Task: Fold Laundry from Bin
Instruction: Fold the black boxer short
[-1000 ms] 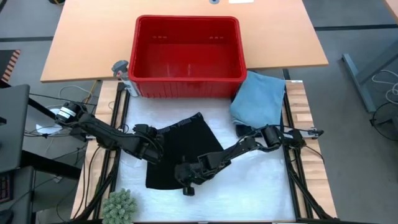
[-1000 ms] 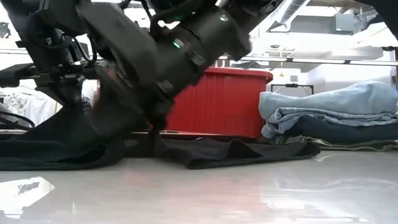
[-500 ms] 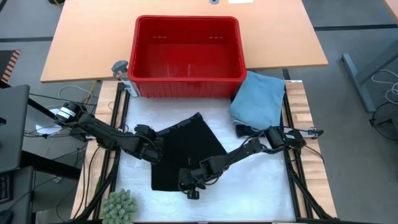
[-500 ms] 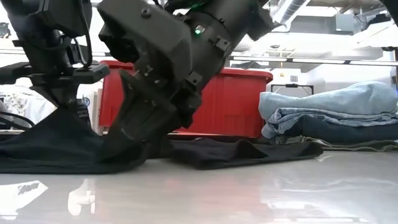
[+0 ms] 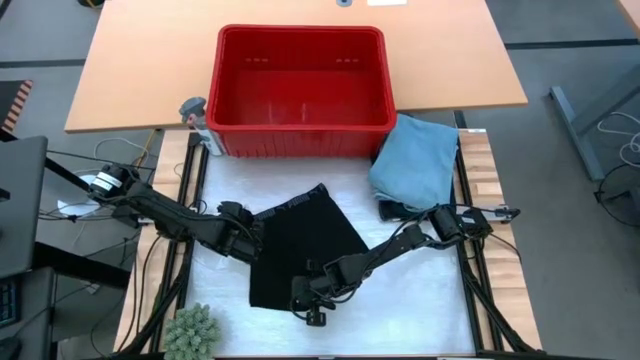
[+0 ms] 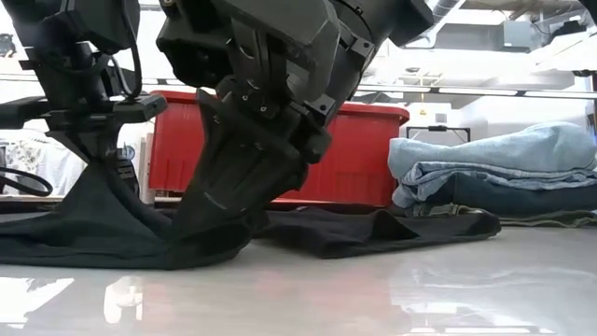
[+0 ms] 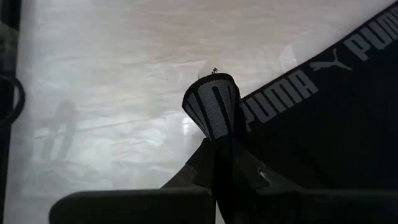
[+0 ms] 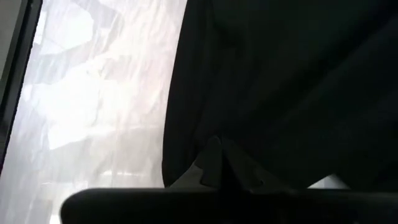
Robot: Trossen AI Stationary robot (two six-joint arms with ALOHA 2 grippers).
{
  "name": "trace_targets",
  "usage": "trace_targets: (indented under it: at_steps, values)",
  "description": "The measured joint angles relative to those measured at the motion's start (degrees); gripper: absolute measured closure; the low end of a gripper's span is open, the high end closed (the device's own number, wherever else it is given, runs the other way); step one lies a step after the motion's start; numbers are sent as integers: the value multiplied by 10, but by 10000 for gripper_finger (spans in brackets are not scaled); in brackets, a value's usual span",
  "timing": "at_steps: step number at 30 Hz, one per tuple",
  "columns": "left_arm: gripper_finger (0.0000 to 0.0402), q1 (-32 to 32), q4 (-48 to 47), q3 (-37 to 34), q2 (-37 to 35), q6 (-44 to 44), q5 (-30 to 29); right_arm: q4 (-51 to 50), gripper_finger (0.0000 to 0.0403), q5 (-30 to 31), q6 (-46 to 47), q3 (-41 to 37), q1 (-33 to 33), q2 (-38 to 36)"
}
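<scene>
A black garment [image 5: 305,240] with a lettered waistband [image 7: 292,93] lies spread on the white table top in front of the red bin [image 5: 300,140]. My left gripper [image 5: 248,243] is shut on its left waistband end. My right gripper [image 5: 312,298] is shut on its near edge, close to the table's near side. In the low view the cloth rises like a tent to the left gripper [image 6: 93,168], and the right gripper [image 6: 210,233] fills the middle. The rest of the garment [image 6: 373,229] rests flat on the table. My left gripper pinches the end of the waistband, folded double [image 7: 215,130], between its two fingers; a striped loop [image 7: 211,102] of it sticks out past the tips. The fingers slant down from the table's left. That end is lifted; the cloth slopes down to the table. My right gripper pinches the garment's near edge [image 8: 214,146] between its two fingers, slanting down from the table's right. How many layers it has I cannot tell. The held edge sits just above the table, and the cloth beyond it lies on the surface.
A folded pile of light blue and darker cloth [image 5: 415,160] sits at the table's far right, beside the bin. A small green plant [image 5: 190,330] stands at the near left corner. A grey object [image 5: 193,108] sits by the bin's left side. White surface shows right of the garment.
My right gripper has gone toward the table's near edge and a little to the right, tipping more steeply down, dragging the garment's near edge with it. The garment has slid and stretched out nearward, while its waistband end has stayed in my left gripper.
</scene>
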Motion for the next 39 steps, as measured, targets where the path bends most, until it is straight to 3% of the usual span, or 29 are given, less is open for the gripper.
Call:
trace_targets:
  at_steps: [6,13,17,21,24,27,34,39]
  values:
    - [399,0,9,0,0,11,-1,-30,368,5,-16,-6,-9,-62]
    - [399,0,30,0,0,11,3,-129,380,59,-66,-2,-31,-143]
    - [399,0,63,2,-3,8,32,-238,373,136,-57,-2,-54,-169]
    - [399,0,103,17,-4,34,58,-355,375,155,-36,-1,-91,-185]
    - [399,0,106,36,-5,50,61,-385,386,199,-58,-11,-119,-185]
    - [399,0,103,49,-5,63,51,-323,388,183,-78,-45,-156,-184]
    - [400,14,99,53,-5,67,49,-64,388,137,-129,-98,-222,-182]
    - [400,14,98,53,-5,68,59,0,388,103,-131,-98,-249,-160]
